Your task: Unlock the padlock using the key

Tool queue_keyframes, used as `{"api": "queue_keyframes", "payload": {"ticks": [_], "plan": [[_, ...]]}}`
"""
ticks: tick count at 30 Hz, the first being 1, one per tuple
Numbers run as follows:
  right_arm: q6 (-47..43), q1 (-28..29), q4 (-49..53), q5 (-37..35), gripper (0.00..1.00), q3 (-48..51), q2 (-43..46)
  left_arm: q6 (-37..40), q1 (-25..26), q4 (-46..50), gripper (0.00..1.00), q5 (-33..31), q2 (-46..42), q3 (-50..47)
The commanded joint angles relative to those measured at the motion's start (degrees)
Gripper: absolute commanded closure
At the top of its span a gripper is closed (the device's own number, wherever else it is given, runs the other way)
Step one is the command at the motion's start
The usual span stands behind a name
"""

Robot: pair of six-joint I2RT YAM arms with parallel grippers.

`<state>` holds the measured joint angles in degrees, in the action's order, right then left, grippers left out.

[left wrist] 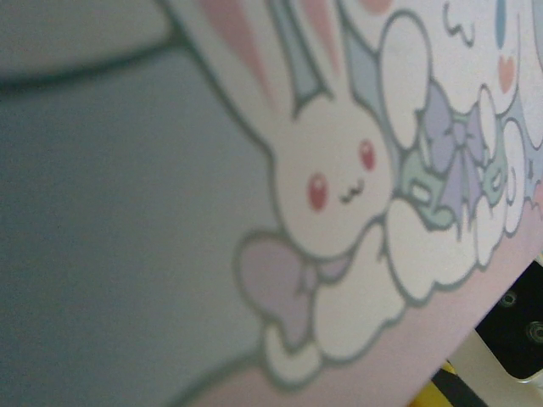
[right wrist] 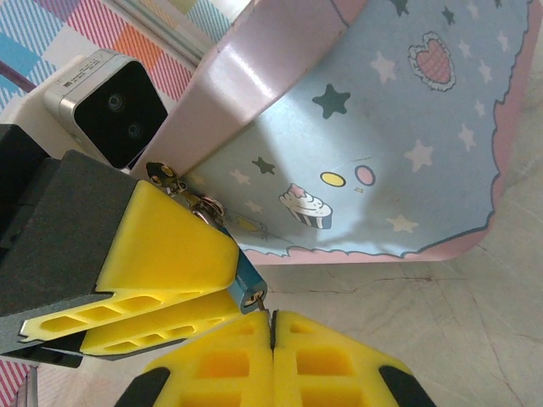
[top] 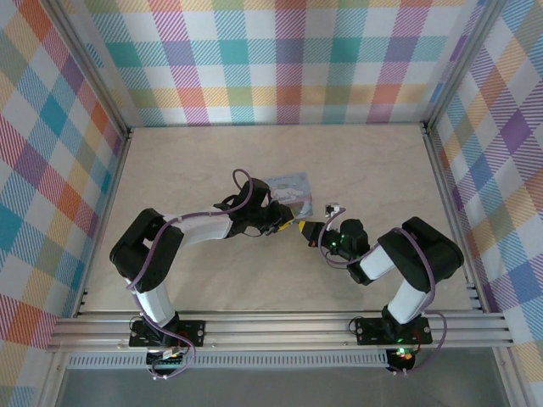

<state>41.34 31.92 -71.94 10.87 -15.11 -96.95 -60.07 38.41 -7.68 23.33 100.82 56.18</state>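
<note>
While left tool (right wrist: pixel 222 285) pinches the padlock (right wrist: pixel 249 283), right tool (right wrist: pixel 271 327) pinches the key (right wrist: pixel 266 303) just beneath.

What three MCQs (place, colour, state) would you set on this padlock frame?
1. Where is the padlock?
A) lying loose, held by nothing
B) at the edge of the tin, between the fingers of the left claw
C) inside the tin

2. What colour are the claw pads?
A) yellow
B) red
C) white

3. How is the right claw?
A) wide open
B) shut on the key
C) shut on the tin

Answers:
1 B: the right wrist view shows its blue body gripped by the left claw beside the tin's corner.
2 A: both pairs are yellow.
3 B: its pads meet around the thin key, whose tip is at the padlock's underside.
</note>
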Motion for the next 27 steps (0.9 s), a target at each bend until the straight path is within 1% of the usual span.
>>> {"api": "queue_keyframes", "payload": {"ticks": [1, 13, 17, 22, 27], "plan": [[-0.2, 0.2, -1.7, -0.4, 1.0, -0.3, 1.3, -0.8, -0.2, -1.2, 0.79, 1.0, 0.3, 1.8], [-0.2, 0.3, -2.3, -1.3, 1.0, 0.7, 2.6, -0.7, -0.2, -1.0, 0.79, 0.9, 0.1, 1.9], [-0.2, 0.3, -2.2, -0.5, 1.0, 0.3, 2.5, -0.7, -0.2, -1.0, 0.79, 0.8, 0.1, 1.9], [0.1, 0.2, -3.0, -0.7, 1.0, -0.3, 0.9, -0.9, -0.2, -1.3, 0.79, 1.0, -0.2, 1.8], [1.3, 0.2, -5.8, -0.2, 1.0, -1.3, -2.0, -1.9, -0.2, -2.2, 0.79, 1.5, -0.4, 1.9]]}}
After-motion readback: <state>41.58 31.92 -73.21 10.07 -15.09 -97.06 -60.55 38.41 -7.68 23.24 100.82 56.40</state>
